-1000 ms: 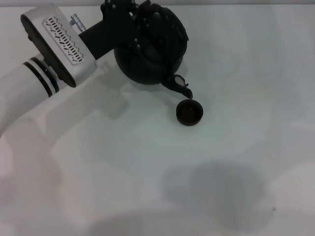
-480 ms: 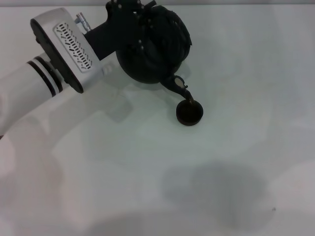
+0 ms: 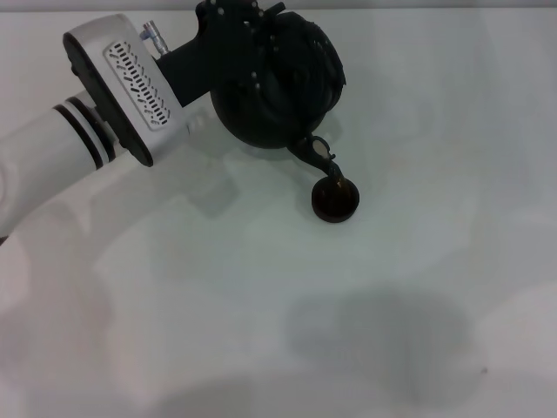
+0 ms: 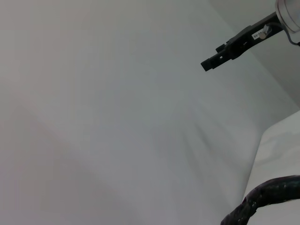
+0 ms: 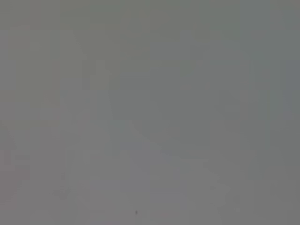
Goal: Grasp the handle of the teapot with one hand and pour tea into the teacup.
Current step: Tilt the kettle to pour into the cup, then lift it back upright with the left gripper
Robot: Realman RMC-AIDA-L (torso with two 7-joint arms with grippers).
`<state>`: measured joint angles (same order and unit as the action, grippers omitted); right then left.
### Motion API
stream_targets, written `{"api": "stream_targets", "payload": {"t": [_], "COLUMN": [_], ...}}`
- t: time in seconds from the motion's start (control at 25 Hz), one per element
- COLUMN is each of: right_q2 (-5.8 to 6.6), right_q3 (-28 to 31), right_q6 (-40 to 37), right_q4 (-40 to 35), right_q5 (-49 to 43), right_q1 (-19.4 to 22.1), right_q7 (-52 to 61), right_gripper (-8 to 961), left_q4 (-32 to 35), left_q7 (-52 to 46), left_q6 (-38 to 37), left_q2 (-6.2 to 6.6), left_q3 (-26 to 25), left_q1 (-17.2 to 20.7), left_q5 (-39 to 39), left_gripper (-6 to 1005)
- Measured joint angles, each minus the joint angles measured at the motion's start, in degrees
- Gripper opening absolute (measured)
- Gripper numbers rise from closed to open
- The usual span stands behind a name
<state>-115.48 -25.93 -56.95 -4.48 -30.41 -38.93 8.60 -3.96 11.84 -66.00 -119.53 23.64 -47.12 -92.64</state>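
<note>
In the head view my left gripper [image 3: 233, 39] is shut on the handle at the top of the matte-black teapot [image 3: 277, 91] and holds it tilted above the table. The handle is mostly hidden behind the black gripper there. A rough black arc of the handle [image 4: 269, 194] shows in the left wrist view. The short spout [image 3: 318, 157] points down and its tip is over the far rim of the tiny dark teacup [image 3: 335, 200], which stands on the white table [image 3: 261, 287]. My right gripper is out of view.
My white left arm [image 3: 87, 139] crosses the table's left rear. A black bar [image 4: 234, 47] shows far off in the left wrist view. The right wrist view shows only a plain grey surface.
My left arm has moved a little right with the teapot. The pot has tipped further, and the spout tip has come down over the teacup. The cup has not moved.
</note>
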Motion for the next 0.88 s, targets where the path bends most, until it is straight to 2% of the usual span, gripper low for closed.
{"api": "stream_targets", "payload": {"t": [0.64,0.88], "right_q2": [-0.06,-0.09], "right_q3": [0.0,0.0], "right_q6": [0.0,0.0], "right_q4": [0.0,0.0], "right_q5": [0.0,0.0], "right_q1": [0.1,0.2], "right_q7": [0.0,0.0], "right_gripper": [843,843], "left_q4": [-0.2,-2.1], "left_q7": [-0.2,-0.5], "left_q6": [-0.2,-0.4], "left_q2": [-0.06,-0.09], "left_q3": [-0.4,-2.7], "left_q1": [0.5,0.6], "left_q5": [0.4,0.9], "left_gripper": [92,92]}}
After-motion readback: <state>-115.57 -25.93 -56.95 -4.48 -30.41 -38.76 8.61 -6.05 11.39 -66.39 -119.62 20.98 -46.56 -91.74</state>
